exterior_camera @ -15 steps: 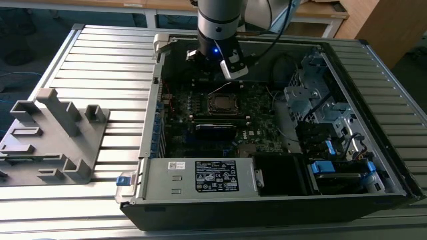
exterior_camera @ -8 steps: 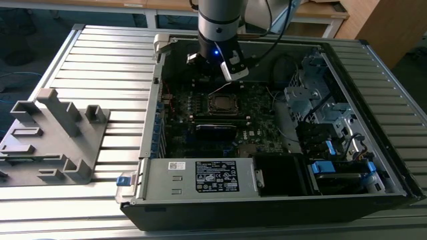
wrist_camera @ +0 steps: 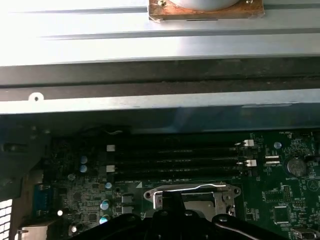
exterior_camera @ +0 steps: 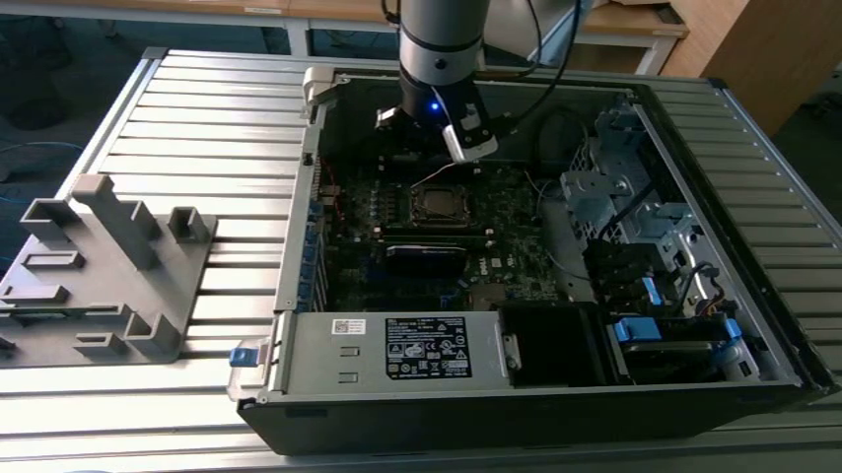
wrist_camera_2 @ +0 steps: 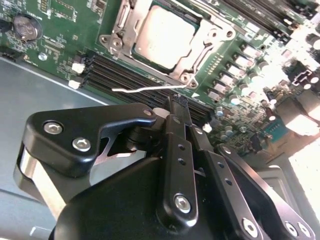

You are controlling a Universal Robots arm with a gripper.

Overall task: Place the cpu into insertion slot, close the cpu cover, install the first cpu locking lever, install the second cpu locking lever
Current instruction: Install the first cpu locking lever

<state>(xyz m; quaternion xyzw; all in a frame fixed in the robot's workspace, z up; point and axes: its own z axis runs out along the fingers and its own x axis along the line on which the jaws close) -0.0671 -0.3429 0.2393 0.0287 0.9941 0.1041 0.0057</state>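
The cpu (wrist_camera_2: 162,37) lies in the insertion slot (exterior_camera: 441,204), its dull silver top showing through the window of the cpu cover (wrist_camera_2: 212,36), which is folded down flat over it. One thin silver locking lever (wrist_camera_2: 145,89) stands free along the socket's edge, raised off the board. My gripper (wrist_camera_2: 178,102) hangs just above the socket with its black fingers drawn together, their tips right beside that lever's wire; I cannot tell if they touch it. In the exterior view the gripper (exterior_camera: 441,158) sits over the far side of the socket. The first wrist view has the lever (wrist_camera: 200,187) just past the gripper (wrist_camera: 172,196).
The motherboard (exterior_camera: 394,251) lies inside an open computer case (exterior_camera: 526,414). Black memory slots (wrist_camera: 175,160) run beside the socket. A drive cage (exterior_camera: 618,187) and cables stand at the exterior view's right, a power supply (exterior_camera: 394,350) in front. A grey fixture (exterior_camera: 105,266) sits on the slatted table.
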